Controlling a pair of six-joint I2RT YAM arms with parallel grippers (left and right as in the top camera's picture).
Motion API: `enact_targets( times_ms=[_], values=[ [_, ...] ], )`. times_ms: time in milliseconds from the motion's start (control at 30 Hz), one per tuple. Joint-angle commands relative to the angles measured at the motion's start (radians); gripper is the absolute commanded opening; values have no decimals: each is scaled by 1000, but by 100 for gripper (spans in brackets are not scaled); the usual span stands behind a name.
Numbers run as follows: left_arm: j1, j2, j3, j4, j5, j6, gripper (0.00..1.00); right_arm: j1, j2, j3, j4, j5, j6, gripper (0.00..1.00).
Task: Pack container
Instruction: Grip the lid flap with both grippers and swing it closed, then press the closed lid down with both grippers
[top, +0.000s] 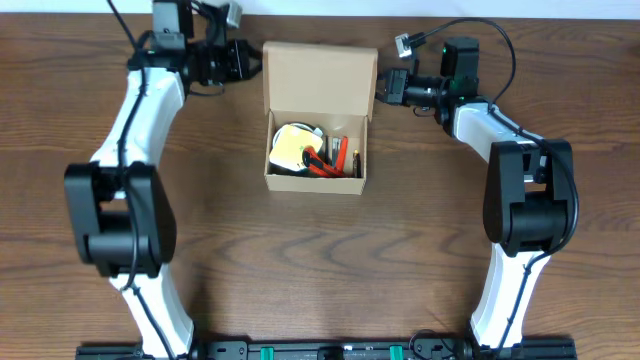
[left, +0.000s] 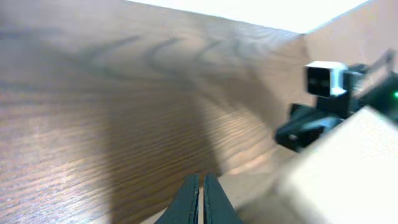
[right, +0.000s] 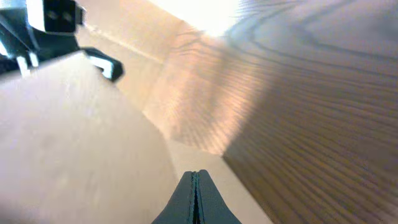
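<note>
Flanking the lid: we have both arms stretched to the far side of the table (top: 230, 230), one gripper at each side edge of the open flap.
Container: the container (top: 315, 183) sits mid-table toward the far edge, between the two arms and well apart from their bases.
Lid: the lid (top: 320, 75) is folded back on the far side. We cannot tell how steeply it stands.
Contents: a yellow pad (top: 289, 148) lies in the left half. Red and black tools (top: 335, 158) lie in the right half, just beside it. We cannot tell anything finer from above.
Left gripper: the left gripper (top: 258, 62) meets the lid's left edge near its top corner. In its wrist view our fingers (left: 186, 202) are pressed together with only a hairline of light between them. Blurred cardboard rises to their right. We cannot tell whether an edge of the flap is caught between them.
Right gripper: the right gripper (top: 382, 90) touches the lid's right edge, a little lower down. Its fingers (right: 185, 200) are likewise drawn together. Pale cardboard fills the view to their left, and bare wood lies to the right. Here too we cannot tell whether any cardboard is pinched.
Across the flap: each wrist view catches the other arm beyond the cardboard. The left view shows the right arm's camera (left: 324, 79), and the right view shows the left arm's camera (right: 55, 14).
</note>
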Motion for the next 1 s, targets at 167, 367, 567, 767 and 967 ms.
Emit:
enact_targets(
  times_ms=[167,367,567,767,967],
  values=[
    [0,-107,21,-170,28,229,6,0,-104,23,-54,-67,-52,1],
    [-25,-161,21,-365,-104,348,6,30,-179,23,-292,-21,-191,1],
    [-91,-167,21,-589,-247,457,6,69,-269,23,-674,171,-424,1],
    [-155,-167,21,-758,-388,488,5,109,-343,23,-909,328,-542,1],
    [-202,-166,-16,-784,-421,488,6,159,-363,23,-1067,486,-596,1]
  ],
)
